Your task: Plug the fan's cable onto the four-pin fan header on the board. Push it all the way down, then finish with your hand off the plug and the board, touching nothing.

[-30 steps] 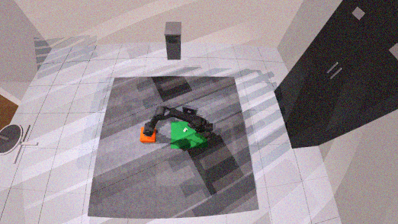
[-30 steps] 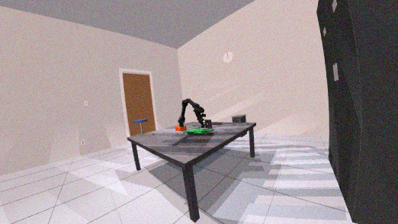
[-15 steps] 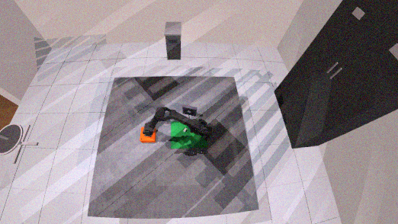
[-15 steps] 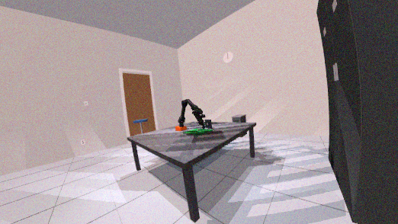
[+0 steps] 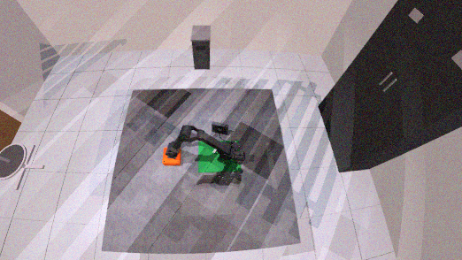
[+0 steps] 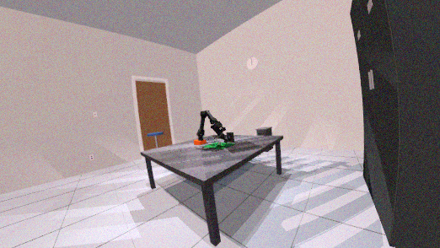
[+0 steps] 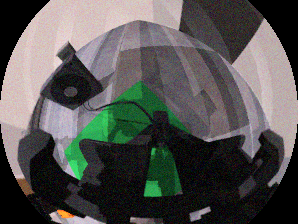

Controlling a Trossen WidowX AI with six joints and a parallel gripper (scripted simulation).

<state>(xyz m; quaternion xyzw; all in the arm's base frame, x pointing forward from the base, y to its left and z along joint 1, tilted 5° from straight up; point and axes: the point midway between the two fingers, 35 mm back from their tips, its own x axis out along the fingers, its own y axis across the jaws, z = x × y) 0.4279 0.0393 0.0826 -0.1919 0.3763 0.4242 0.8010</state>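
Note:
The green board (image 5: 209, 164) (image 6: 218, 146) (image 7: 141, 92) lies flat on the table. The square black fan (image 5: 219, 128) (image 6: 230, 136) (image 7: 72, 87) stands beside it, and its thin dark cable (image 7: 125, 102) runs over the board to my fingers. My gripper (image 7: 160, 127) is shut on the cable's small black plug (image 7: 160, 117), low over the board. The fingers and the plug hide the spot below them. I cannot make out the four-pin header or whether the plug touches it.
A small white part (image 5: 215, 151) sits on the board. The arm rises from an orange base block (image 5: 172, 161) (image 6: 199, 142) (image 7: 65, 214) left of the board in the top view. The dark table (image 5: 146, 212) (image 6: 181, 162) carries them, with striped shadows across it.

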